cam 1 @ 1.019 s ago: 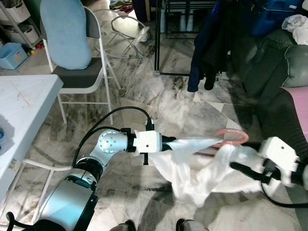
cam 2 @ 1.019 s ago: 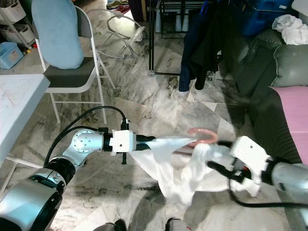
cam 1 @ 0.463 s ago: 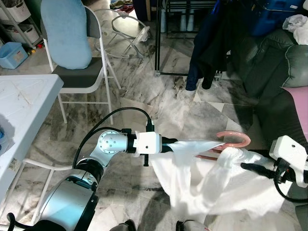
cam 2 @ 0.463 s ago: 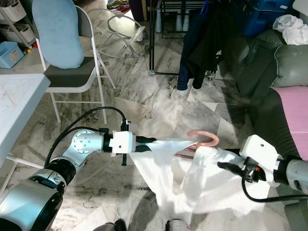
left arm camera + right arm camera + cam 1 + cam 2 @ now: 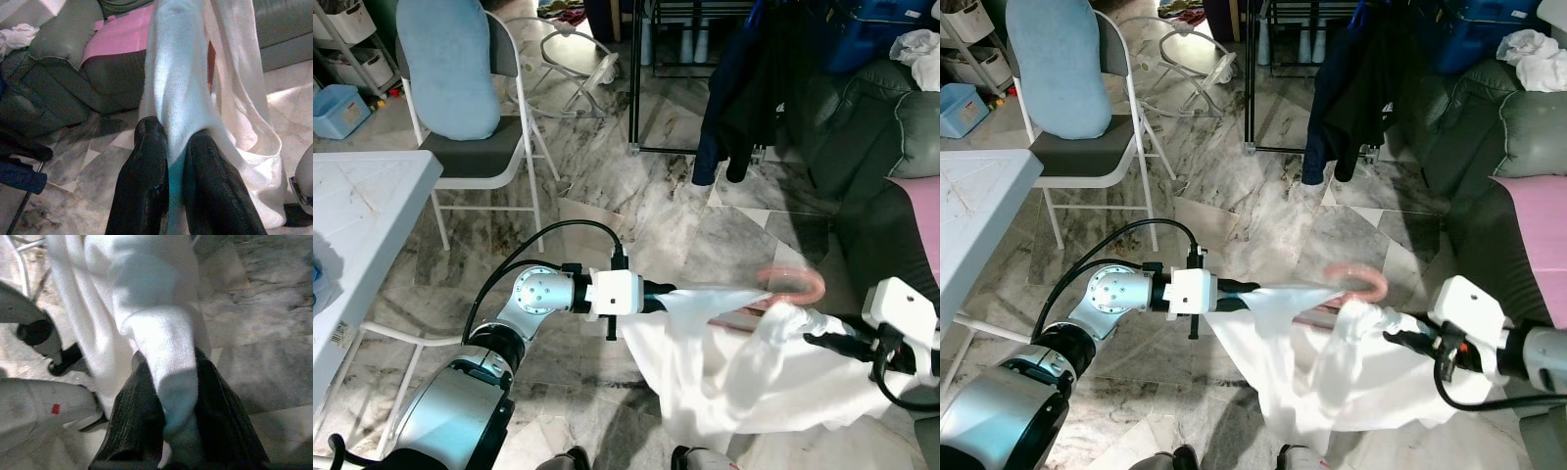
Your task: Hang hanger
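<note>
I'm looking into a lived-in home: marble floor (image 5: 646, 211), a dark sofa (image 5: 862, 127) with a pink cover, a folding chair (image 5: 475, 108), clothes on a black rack (image 5: 744, 88), and storage bins (image 5: 337, 110).

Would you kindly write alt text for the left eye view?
Two robot arms stretch a white knit garment on a pink plastic hanger above a marbled floor, the left pincer and right pincer each clamping an edge. A black clothes rack stands beyond.
</note>
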Robot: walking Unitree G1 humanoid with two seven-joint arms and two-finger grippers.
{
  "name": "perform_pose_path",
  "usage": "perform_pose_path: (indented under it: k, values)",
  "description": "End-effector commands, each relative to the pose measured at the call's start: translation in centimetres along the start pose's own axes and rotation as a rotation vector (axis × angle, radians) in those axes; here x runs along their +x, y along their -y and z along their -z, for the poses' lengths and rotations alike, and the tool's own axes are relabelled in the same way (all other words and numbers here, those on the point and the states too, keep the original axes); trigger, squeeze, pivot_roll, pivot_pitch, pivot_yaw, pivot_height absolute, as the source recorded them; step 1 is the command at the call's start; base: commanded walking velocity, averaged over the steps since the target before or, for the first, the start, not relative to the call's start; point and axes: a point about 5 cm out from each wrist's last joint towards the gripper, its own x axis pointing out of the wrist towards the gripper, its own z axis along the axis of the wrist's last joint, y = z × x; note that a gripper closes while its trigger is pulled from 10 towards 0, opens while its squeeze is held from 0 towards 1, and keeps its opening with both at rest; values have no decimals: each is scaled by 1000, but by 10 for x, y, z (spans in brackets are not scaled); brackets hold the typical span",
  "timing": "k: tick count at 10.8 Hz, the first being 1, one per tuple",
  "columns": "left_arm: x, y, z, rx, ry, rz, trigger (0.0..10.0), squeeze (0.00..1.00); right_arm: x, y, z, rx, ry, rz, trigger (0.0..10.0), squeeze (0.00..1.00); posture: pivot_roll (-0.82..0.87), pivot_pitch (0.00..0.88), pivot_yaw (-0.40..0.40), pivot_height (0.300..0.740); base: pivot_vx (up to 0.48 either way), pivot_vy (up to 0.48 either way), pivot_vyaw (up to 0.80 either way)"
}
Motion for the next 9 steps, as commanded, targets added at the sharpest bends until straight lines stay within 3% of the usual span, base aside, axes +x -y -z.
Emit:
perform_pose_path:
  k: [1, 9]
  values:
    - [-3, -3, -1, 1, 17, -42, 0, 0, -2, -2, -2, 9, 14, -16, 0, 0, -387, 168, 73, 740, 0, 0, 0]
    - [-1, -2, 0, -7, 13, -57, 0, 0, 3, -8, -1, 29, 24, -40, 0, 0, -390, 165, 73, 740, 0, 0, 0]
